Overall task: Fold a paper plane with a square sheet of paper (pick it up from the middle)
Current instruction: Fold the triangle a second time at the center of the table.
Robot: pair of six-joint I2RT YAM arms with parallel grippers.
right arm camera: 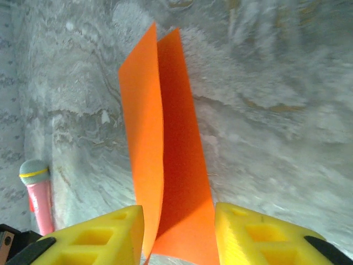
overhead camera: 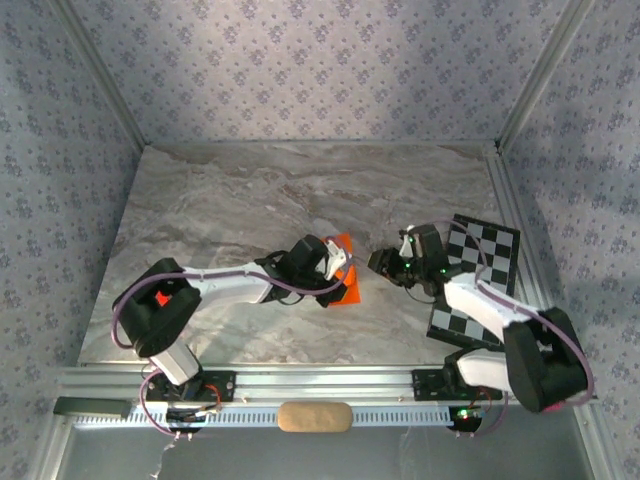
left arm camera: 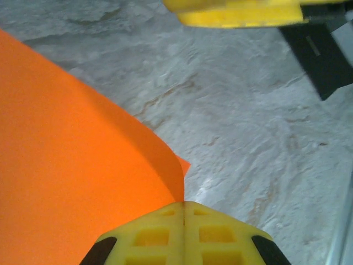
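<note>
Creased bright orange square sheet of paper (overhead camera: pixel 348 290) left of black-and-white checkerboard card (overhead camera: pixel 488 250), left gripper (left arm camera: pixel 183 212) clamped on it, right gripper (right arm camera: pixel 177 215) spread apart

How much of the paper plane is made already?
Just begun. The orange paper has one fold down its length. The left jaws are pinched shut on it; the right jaws stand open just to the right of it. The pointy nose and wings are not folded yet.
</note>
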